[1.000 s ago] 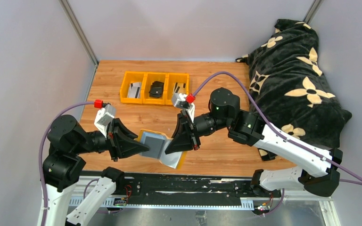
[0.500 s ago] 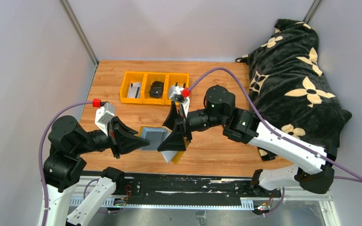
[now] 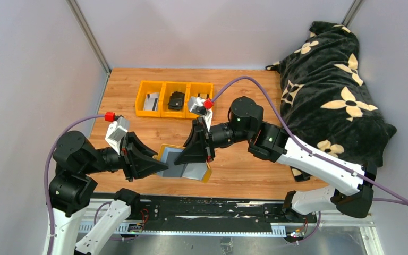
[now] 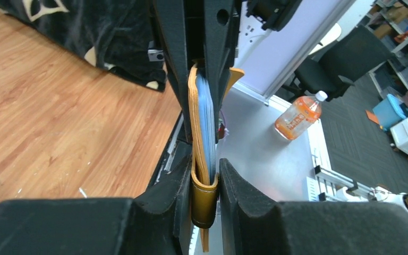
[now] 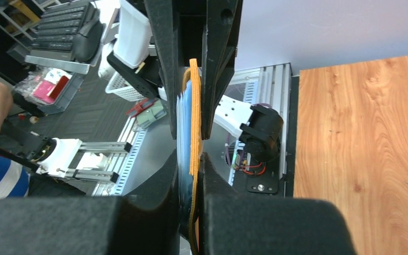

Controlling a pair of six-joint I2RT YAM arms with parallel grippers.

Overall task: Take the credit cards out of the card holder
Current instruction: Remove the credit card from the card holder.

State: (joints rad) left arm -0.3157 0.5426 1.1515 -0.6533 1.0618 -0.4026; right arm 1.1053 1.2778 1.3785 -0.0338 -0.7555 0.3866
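Note:
The mustard-yellow card holder [image 3: 206,173] hangs above the table's near edge, its grey-blue inner lining facing up. My left gripper [image 3: 161,164] is shut on its left end, and my right gripper [image 3: 189,158] is shut on its upper edge. In the left wrist view the holder's folded edge [image 4: 204,197] sits pinched in the left gripper [image 4: 205,186]. In the right wrist view its orange edge [image 5: 193,117] runs into the right gripper [image 5: 190,175]. Pale credit cards [image 3: 150,101] with dark stripes lie in the outer yellow bins. No card stands out inside the holder.
Three joined yellow bins [image 3: 162,85] stand at the back of the wooden table [image 3: 244,170]; the middle one holds a black folded item [image 3: 176,100]. A black flower-patterned blanket [image 3: 329,79] fills the right side. The arms' black base rail [image 3: 202,210] runs along the near edge.
My right gripper has shifted left along the holder, opened and shut on it again. The holder's drooping right flap has risen to lie nearly level. The left gripper has barely moved.

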